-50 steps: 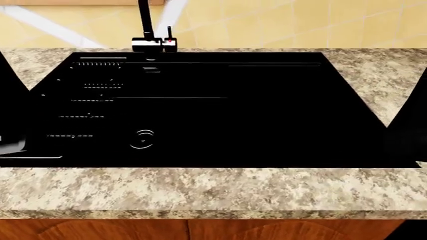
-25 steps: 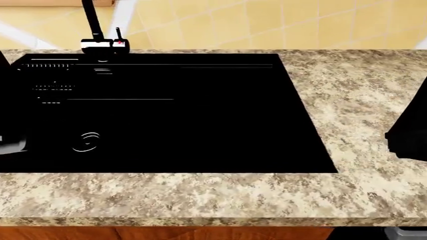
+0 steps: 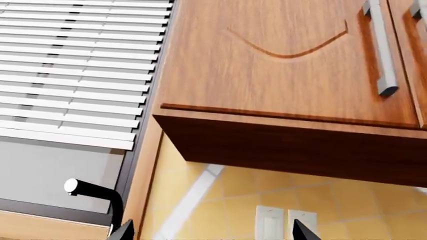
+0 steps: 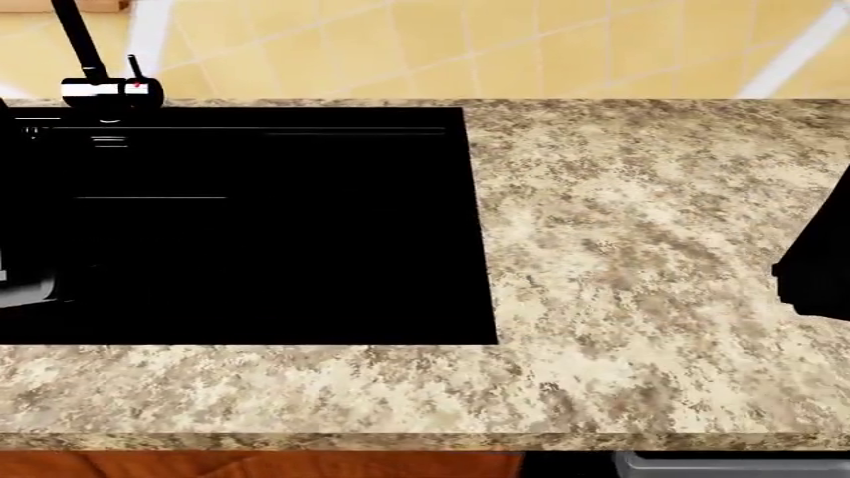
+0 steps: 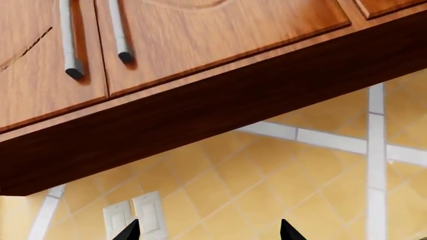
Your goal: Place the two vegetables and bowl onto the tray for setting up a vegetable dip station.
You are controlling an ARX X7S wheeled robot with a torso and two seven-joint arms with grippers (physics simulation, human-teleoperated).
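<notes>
Left gripper [image 3: 210, 231]: only two dark fingertips are seen at the edge of the left wrist view, set wide apart with nothing between them; it is aimed upward at the wall and cabinets.
Right gripper [image 5: 208, 231]: two dark fingertips are likewise seen spread wide, with nothing held, pointed up at the tiled wall.
Arms in head view: a dark part of the left arm [image 4: 20, 284] is seen at the left edge over the sink, and a dark part of the right arm [image 4: 817, 269] at the right edge over the counter.
Task things: neither vegetable, nor the bowl, nor the tray is shown in any view, so their places cannot be told.
Sink [image 4: 266, 239]: a black basin is set into the left part of the worktop, rendered almost wholly dark.
Faucet [image 4: 100, 85]: it stands at the far left behind the sink.
Countertop [image 4: 638, 259]: speckled beige stone is seen right of the sink and along the near edge.
Wall cabinet [image 3: 280, 75]: brown wood with grey bar handles [image 3: 380, 50] is seen overhead.
Wall outlets [image 5: 137, 215]: white plates are mounted on the yellow tiled wall [image 5: 267, 170] below the cabinet.
Window blind [image 3: 73, 75]: white slats are seen left of the cabinet.
</notes>
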